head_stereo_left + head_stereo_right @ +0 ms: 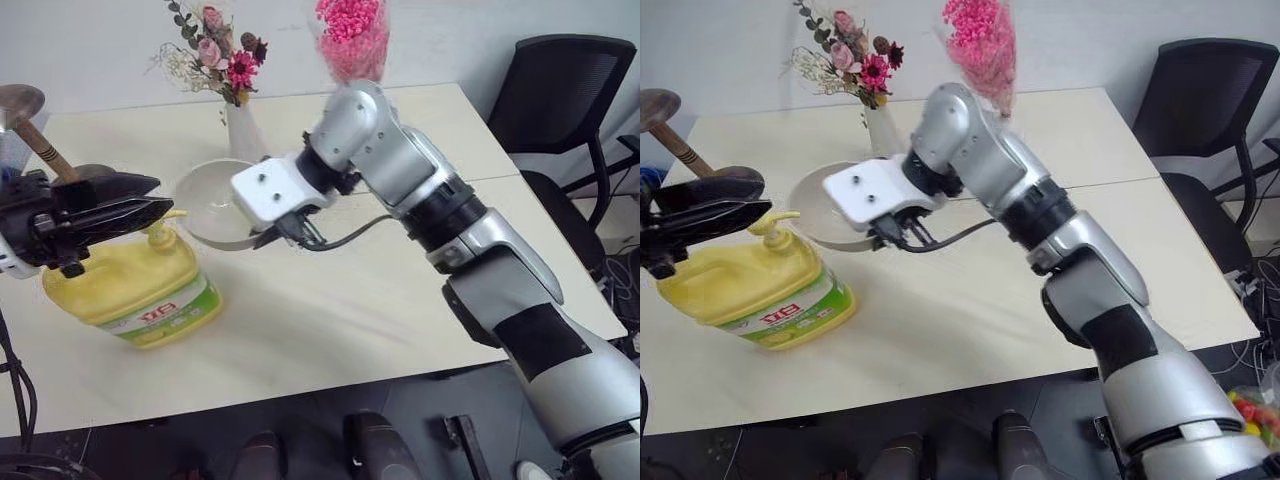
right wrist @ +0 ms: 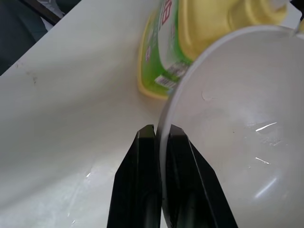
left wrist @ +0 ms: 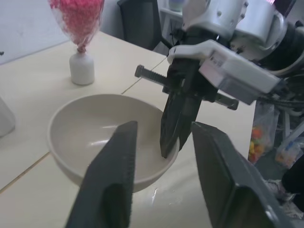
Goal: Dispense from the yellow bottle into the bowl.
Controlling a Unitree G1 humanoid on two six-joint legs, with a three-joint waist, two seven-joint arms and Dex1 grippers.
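While right fingers [image 2: 161, 135] pinch the bowl [image 1: 205, 200] rim, left fingers [image 3: 164, 156] hover level, parted.

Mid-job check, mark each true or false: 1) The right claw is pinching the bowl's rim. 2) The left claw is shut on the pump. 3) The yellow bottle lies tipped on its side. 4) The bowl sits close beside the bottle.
1) True: the right claw is shut on the rim of the bowl.
2) False: the left claw is open and holds nothing.
3) False: the yellow bottle stands upright on the table.
4) True.
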